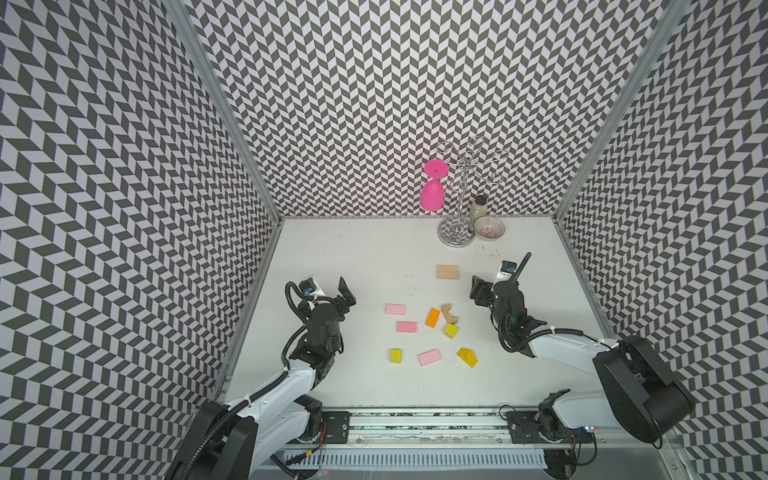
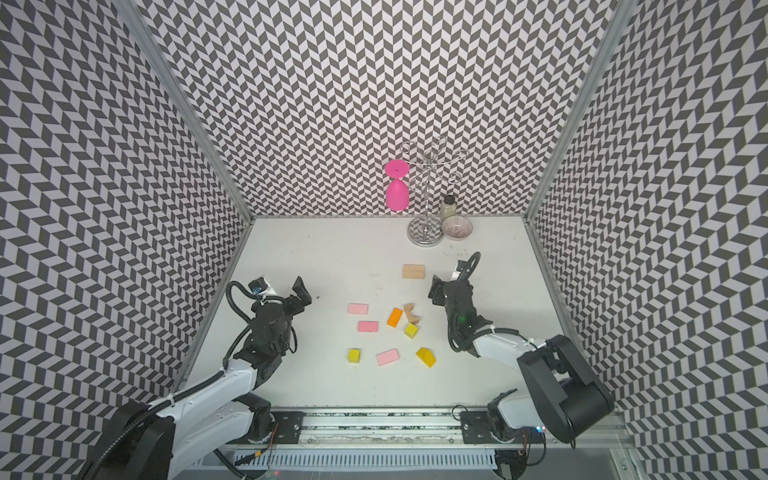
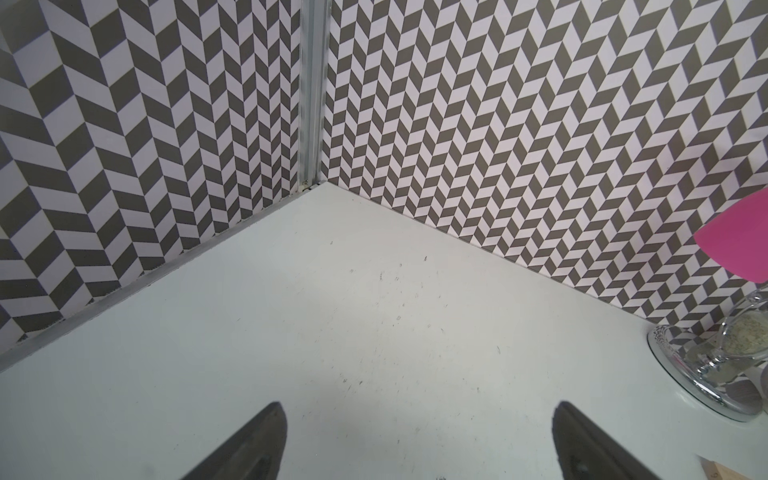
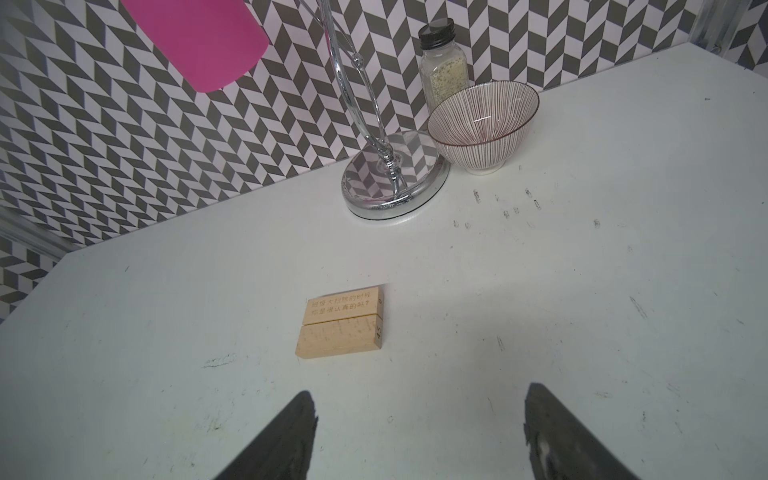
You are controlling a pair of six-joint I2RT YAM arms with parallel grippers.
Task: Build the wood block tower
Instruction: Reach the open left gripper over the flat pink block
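Hovering empty: left gripper [image 3: 417,411] wide, right gripper [image 4: 420,392] parted, near tan bars [image 4: 340,328].

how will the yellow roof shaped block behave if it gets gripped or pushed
The yellow roof-shaped block looks like solid painted wood: probably stiff and light. Its sloped faces may let jaws slip off; the flat parallel sides seem safer. No rounded side shows, so a push along the table should slide it, not roll it.

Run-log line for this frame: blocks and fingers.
base: two tan bars side by side | loose: pink bars, orange bar, arch, yellow blocks | left fingers: open, empty | right fingers: open, empty
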